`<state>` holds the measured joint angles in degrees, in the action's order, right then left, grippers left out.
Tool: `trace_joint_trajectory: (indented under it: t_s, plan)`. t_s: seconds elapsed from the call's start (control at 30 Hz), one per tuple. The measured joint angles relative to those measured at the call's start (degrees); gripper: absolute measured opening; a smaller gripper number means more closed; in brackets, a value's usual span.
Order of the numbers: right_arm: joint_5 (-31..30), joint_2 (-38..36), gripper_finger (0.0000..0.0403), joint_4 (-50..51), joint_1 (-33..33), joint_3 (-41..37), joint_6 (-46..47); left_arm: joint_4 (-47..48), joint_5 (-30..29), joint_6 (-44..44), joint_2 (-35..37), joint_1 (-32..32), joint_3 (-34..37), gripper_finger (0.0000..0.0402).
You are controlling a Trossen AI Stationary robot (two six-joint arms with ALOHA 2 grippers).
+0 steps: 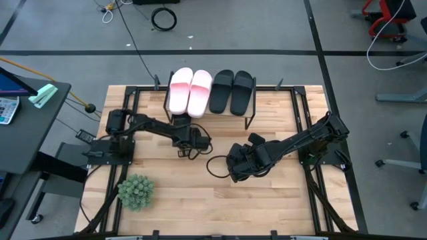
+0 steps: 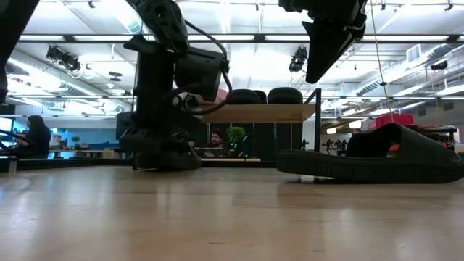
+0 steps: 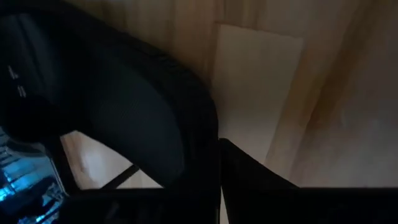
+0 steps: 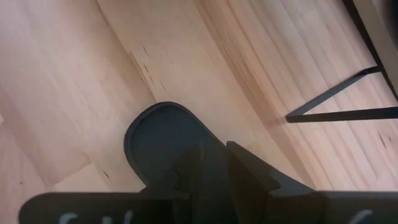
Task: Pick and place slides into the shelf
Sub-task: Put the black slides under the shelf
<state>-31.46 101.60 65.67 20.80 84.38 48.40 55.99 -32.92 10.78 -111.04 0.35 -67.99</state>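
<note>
High view: the shelf (image 1: pixel 208 113) stands at the far edge of the slatted worktop (image 1: pixel 200 200), near its middle, a light plank top on thin black legs. Four slides sit side by side on its top: two pale pink slides (image 1: pixel 189 91) at the left and two black slides (image 1: pixel 231 91) at the right, toes pointing to the far side. A fifth black slide (image 2: pixel 370 161) lies flat on the worktop beneath the right arm; the low view shows its wide strap arched above a thick sole, and the right wrist view shows its rounded end on the bare planks. A sixth black slide (image 3: pixel 124 118) is under the left arm, just near of the shelf's left half, its ribbed edge filling the left wrist view. The left pincer (image 1: pixel 189 141) is lowered onto that slide; its fingers are shut. The right pincer (image 1: pixel 239 167) hangs over the fifth slide near the worktop's centre, its fingers close together with only a narrow gap; contact with the slide cannot be confirmed. A small green plant (image 1: pixel 136 192) stands at the near left of the worktop.
</note>
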Motion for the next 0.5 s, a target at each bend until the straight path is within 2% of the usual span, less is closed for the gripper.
trace_joint_trajectory:
  t_s: [0.23, 0.5]
  plan:
    - [0.09, 0.0, 0.0077, -0.3, 0.16, 0.0, 0.41, -0.46, 1.23, -2.42, 0.02, 2.1, 0.0, 0.0006]
    - [6.22, 0.0, 0.0082, -0.68, 5.25, 0.0, 7.77, -0.07, 1.63, -2.42, 0.07, -4.93, -0.28, 0.0003]
